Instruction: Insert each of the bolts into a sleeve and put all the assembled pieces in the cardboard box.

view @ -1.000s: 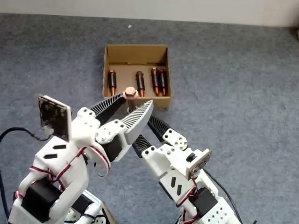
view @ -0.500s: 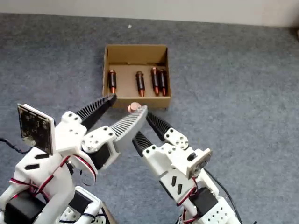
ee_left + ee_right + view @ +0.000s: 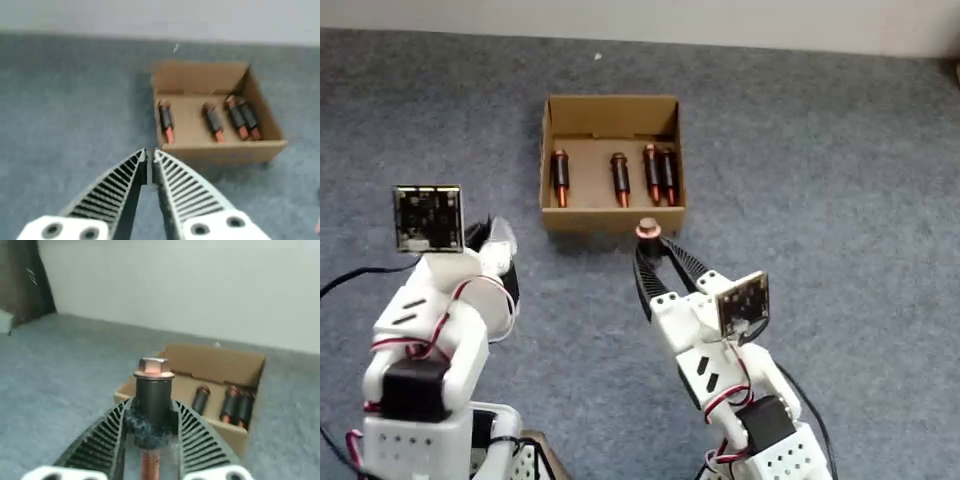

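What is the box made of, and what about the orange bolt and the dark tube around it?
The box looks like brown cardboard: matte, with thin folded walls. The bolt seems to be metal with a coppery finish; its head gleams orange. The sleeve around it is dark and dull, maybe blackened metal or plastic; I cannot tell which.

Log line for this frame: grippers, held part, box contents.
cardboard box: four assembled pieces inside | left gripper: shut, empty | right gripper: shut on sleeved bolt, just outside box front
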You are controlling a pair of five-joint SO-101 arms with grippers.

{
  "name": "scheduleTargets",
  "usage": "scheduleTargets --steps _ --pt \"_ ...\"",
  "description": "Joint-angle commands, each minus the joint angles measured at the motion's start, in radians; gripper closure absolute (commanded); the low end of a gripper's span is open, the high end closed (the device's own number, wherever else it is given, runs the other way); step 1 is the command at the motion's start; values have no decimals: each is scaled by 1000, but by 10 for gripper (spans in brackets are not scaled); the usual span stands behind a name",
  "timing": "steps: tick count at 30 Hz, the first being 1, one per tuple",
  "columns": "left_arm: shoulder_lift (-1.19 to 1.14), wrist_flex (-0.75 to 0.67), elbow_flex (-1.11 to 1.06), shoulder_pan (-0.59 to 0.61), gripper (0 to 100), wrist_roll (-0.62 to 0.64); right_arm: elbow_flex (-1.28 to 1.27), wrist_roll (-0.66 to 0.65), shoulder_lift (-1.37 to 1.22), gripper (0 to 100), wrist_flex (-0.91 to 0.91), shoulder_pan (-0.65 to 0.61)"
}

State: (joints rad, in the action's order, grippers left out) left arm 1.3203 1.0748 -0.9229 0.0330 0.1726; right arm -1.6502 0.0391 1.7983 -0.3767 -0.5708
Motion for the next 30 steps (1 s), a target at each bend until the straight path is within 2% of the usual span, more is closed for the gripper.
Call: scheduleTargets --steps 1,6,11,15,18,23,30 --pt "8 -28 -168 67 982 -11 143 11 -82 995 -15 15" --pt "8 -163 -360 120 982 -11 358 9 -493 995 42 15" --pt "8 -293 -476 173 980 -11 610 8 -969 995 202 15" --pt "8 -333 -507 203 980 -11 797 6 -1302 995 364 15" --pt "8 -333 -510 202 980 -11 903 -63 -1508 995 513 5" --pt "8 -333 -510 202 979 -11 1006 -184 -1781 995 743 -30" --pt "8 -333 -512 202 979 -11 1147 -181 -1980 965 759 -30"
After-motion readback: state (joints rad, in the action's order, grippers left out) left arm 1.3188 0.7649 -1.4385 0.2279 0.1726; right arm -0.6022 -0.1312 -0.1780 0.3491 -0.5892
